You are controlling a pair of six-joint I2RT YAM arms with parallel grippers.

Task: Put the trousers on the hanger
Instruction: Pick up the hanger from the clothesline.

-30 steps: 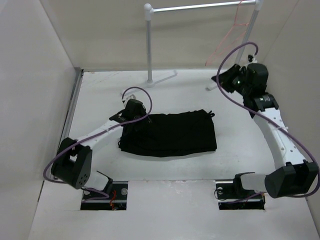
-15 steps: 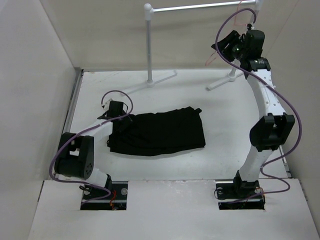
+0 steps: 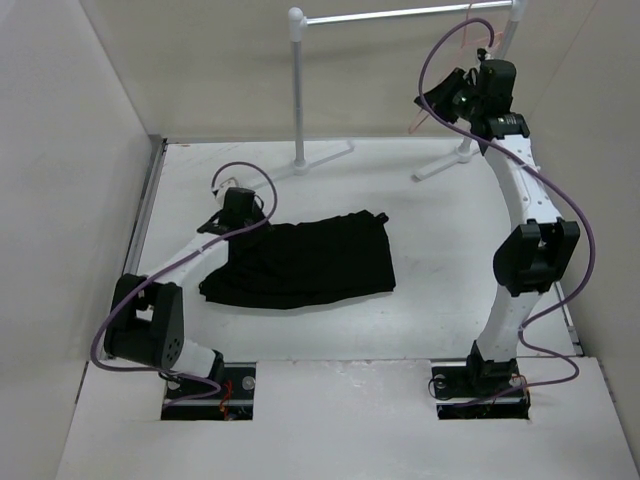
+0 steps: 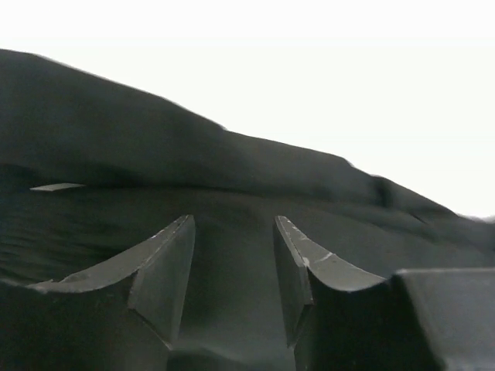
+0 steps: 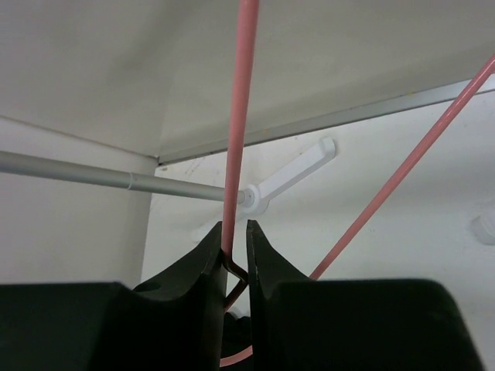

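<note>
Top external view: the trousers [image 3: 300,265] lie crumpled on the white table [image 3: 450,300], left of centre. At their upper left corner the left gripper [image 3: 235,212] sits on them, its fingers [image 4: 166,259] partway apart with black fabric filling the gap. Well apart, up by the rack's silver crossbar [image 3: 400,14], the right gripper [image 5: 234,232] is clamped on the hanger [image 5: 240,116], pinching its thin pink wire.

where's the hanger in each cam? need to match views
Top external: hanger upper right, beside the rack.
Left wrist: not in it; only trousers.
Right wrist: centre, its wire pinched in the right gripper.
Shared landmark: the rack, in top external and right wrist.
</note>
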